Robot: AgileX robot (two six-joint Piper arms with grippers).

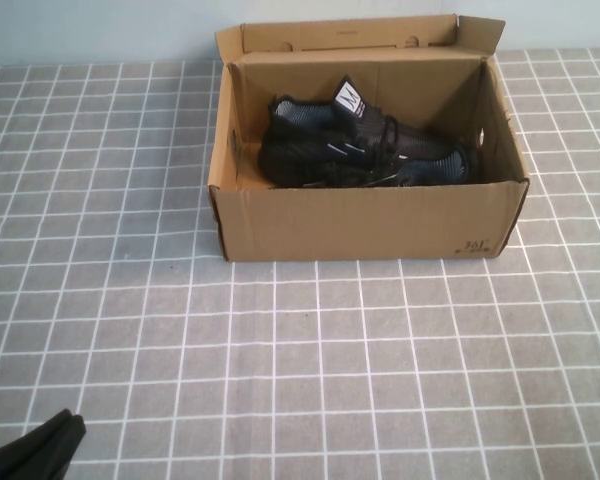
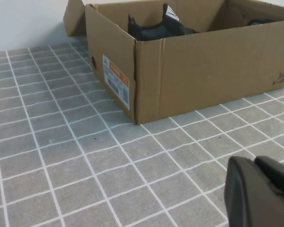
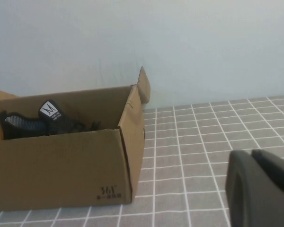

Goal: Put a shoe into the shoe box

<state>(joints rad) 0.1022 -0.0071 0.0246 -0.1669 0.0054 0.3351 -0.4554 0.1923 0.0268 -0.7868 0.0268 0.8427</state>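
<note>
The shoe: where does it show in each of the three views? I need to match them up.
High view: the shoe lies inside the shoe box, toward the far wall, white tongue tag up.
Left wrist view: only its heel and tag rise above the box's near wall.
Right wrist view: shoe shows over the box's front wall.
Shared landmark: the white tongue tag.
Both the left gripper and right gripper are shut, away from the box.

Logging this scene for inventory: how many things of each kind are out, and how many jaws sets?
Shoe box: 1
Black footwear in the box, the shoe: 1 clearly seen; any mate cannot be told apart
Left gripper, raised away from the box, shut: 1
Right gripper, raised away from the box, shut: 1
Total: 4
</note>
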